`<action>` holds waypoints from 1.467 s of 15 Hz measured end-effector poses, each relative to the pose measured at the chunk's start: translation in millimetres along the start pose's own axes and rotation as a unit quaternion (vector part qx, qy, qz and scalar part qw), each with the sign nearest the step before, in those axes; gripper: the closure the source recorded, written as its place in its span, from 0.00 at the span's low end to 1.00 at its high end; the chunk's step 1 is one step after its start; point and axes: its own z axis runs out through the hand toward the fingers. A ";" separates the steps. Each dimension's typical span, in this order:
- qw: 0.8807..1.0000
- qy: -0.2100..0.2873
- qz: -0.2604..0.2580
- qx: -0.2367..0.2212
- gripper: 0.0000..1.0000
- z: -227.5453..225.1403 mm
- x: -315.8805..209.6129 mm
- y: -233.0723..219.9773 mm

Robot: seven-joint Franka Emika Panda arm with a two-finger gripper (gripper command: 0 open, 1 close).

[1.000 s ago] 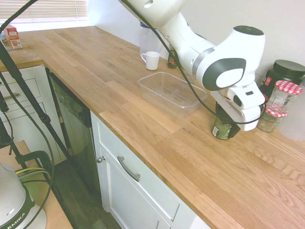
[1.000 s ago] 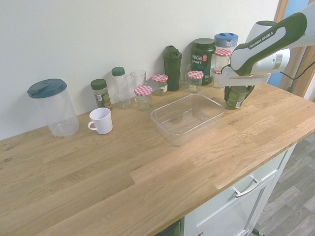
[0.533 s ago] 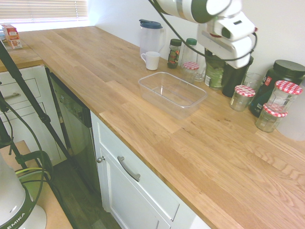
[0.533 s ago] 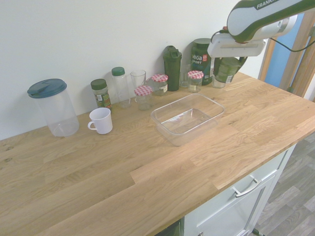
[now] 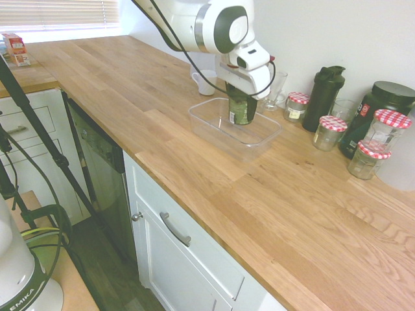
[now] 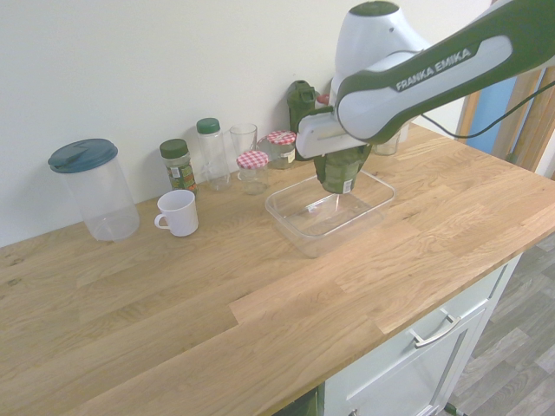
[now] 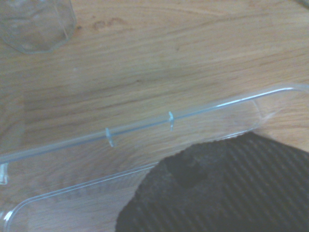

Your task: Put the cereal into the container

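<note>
On the worktop point(image 6: 173, 295), one lidded pitcher point(image 6: 91, 189), one white mug point(image 6: 179, 212) and one clear tub point(image 6: 299, 227) are seen, the one cereal cup point(image 6: 342, 168) being gripped by the end effector point(image 6: 340, 156) above the tub, beside two red-checked jars point(image 6: 264, 156).

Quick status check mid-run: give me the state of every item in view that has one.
cereal: upright, held over the container
tool: shut on cereal
container: open, empty
jug: lid on
white mug: upright
drinking glass: upright, empty
black shaker: capped
</note>
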 end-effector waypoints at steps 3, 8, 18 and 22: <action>1.000 -0.002 0.008 -0.015 1.00 30.4 11.4 -3.9; 0.999 0.001 0.026 -0.024 1.00 54.0 34.2 -2.9; 0.999 -0.006 0.027 -0.021 0.00 54.9 38.8 -2.3; 1.000 -0.014 0.015 -0.023 0.00 58.2 40.3 2.1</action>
